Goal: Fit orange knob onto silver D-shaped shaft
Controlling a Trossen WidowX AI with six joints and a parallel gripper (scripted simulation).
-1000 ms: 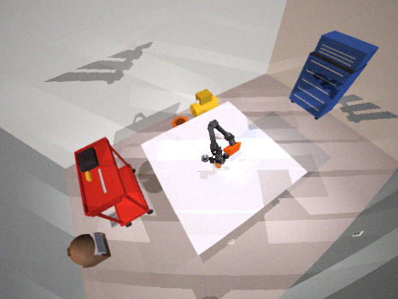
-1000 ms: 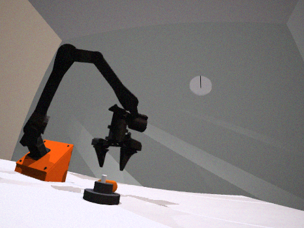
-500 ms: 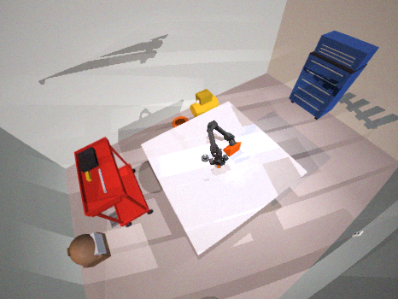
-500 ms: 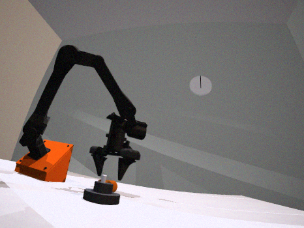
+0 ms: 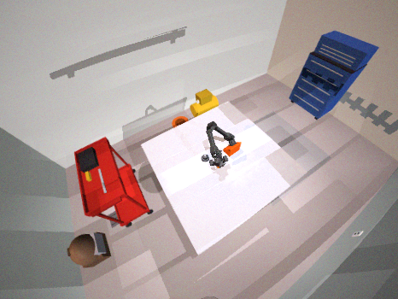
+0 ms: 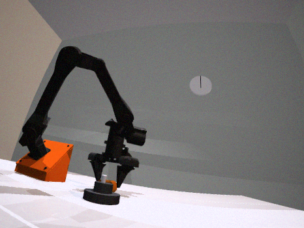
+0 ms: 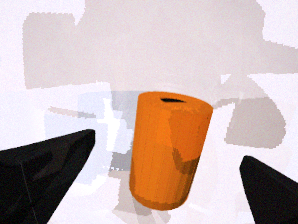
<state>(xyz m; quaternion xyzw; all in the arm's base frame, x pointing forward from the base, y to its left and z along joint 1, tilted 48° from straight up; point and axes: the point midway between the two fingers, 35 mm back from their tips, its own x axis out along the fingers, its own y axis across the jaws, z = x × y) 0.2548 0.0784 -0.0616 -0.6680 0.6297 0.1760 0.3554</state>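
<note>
The orange knob [image 6: 114, 186] [image 7: 162, 155] lies on its side on the white table. In the wrist view a dark opening shows in its upper end; the flat side of the hole cannot be made out. My gripper [image 6: 109, 182] [image 7: 168, 149] is open and points down, low over the knob, with one finger on each side and clear of it. The round dark pedestal [image 5: 205, 158] [image 6: 101, 198] stands beside the knob. Its silver shaft [image 6: 104, 178] stands upright and bare; its flat side cannot be told. The pedestal partly hides the knob in the exterior view.
The arm's orange wedge base [image 5: 232, 149] [image 6: 59, 157] stands on the white table [image 5: 205, 222]. A red cart [image 5: 102, 184], a yellow machine [image 5: 205, 104], an orange ring-shaped thing [image 5: 179, 120] and a blue cabinet [image 5: 329, 74] stand off the table.
</note>
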